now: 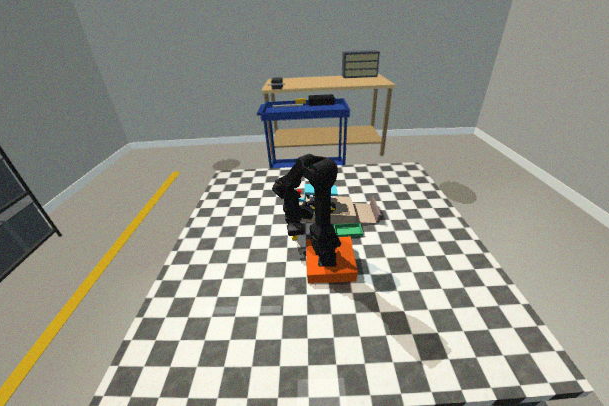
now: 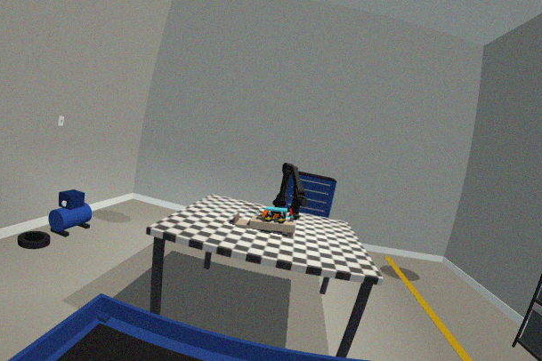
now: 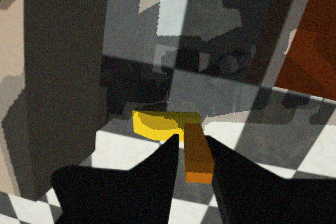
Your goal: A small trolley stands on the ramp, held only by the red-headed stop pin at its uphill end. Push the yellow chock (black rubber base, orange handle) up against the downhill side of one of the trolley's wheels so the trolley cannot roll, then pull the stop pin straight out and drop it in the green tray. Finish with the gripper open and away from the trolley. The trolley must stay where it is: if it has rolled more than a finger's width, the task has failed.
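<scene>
My gripper (image 3: 191, 139) (image 1: 294, 231) is low at the mat. Its partly closed fingers stand either side of the chock's orange handle (image 3: 199, 150); the handle is at the right finger, and a narrow gap shows at the left one. The chock's yellow body (image 3: 157, 127) (image 1: 294, 238) lies on the mat beside the ramp (image 1: 344, 216) (image 2: 271, 226) (image 3: 7, 50). The cyan-topped trolley (image 1: 312, 189) (image 2: 276, 209) stands on the ramp, its wheels partly hidden in the top view. The red pin head (image 1: 299, 191) (image 2: 291, 212) is at the ramp's uphill end. The green tray (image 1: 349, 230) shows no pin.
The orange arm base (image 1: 331, 275) is close to the chock's right in the wrist view. The ramp's tall side wall (image 3: 60, 100) is close on the left there. An upright end board (image 1: 374, 210) stands at the ramp's low end.
</scene>
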Robot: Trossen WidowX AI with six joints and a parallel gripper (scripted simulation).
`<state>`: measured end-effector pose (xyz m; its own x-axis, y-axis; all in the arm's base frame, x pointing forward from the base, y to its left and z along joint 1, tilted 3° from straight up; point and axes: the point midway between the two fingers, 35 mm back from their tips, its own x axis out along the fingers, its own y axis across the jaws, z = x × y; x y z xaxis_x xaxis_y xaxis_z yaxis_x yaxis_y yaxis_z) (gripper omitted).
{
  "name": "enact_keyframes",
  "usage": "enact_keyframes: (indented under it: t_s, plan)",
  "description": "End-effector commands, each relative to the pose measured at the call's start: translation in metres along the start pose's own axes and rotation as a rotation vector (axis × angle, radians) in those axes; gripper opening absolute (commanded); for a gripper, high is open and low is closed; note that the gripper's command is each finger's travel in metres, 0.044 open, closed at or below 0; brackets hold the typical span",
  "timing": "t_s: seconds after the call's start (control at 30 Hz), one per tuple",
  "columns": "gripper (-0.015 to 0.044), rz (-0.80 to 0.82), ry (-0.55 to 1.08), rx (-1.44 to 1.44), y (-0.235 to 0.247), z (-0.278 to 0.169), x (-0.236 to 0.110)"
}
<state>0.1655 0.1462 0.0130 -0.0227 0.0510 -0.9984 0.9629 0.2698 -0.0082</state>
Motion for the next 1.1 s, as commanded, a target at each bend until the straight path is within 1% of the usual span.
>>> enact_keyframes:
  t_s: [0.0,0.17,0.2,1.07]
  plan:
    - [0.0058,0.001,0.000,0.000,0.000,0.000,0.000]
    - [0.0025,0.001,0.000,0.000,0.000,0.000,0.000]
    - [0.0000,0.001,0.000,0.000,0.000,0.000,-0.001]
    - [0.0000,-0.008,-0.008,0.005,-0.005,0.001,-0.086]
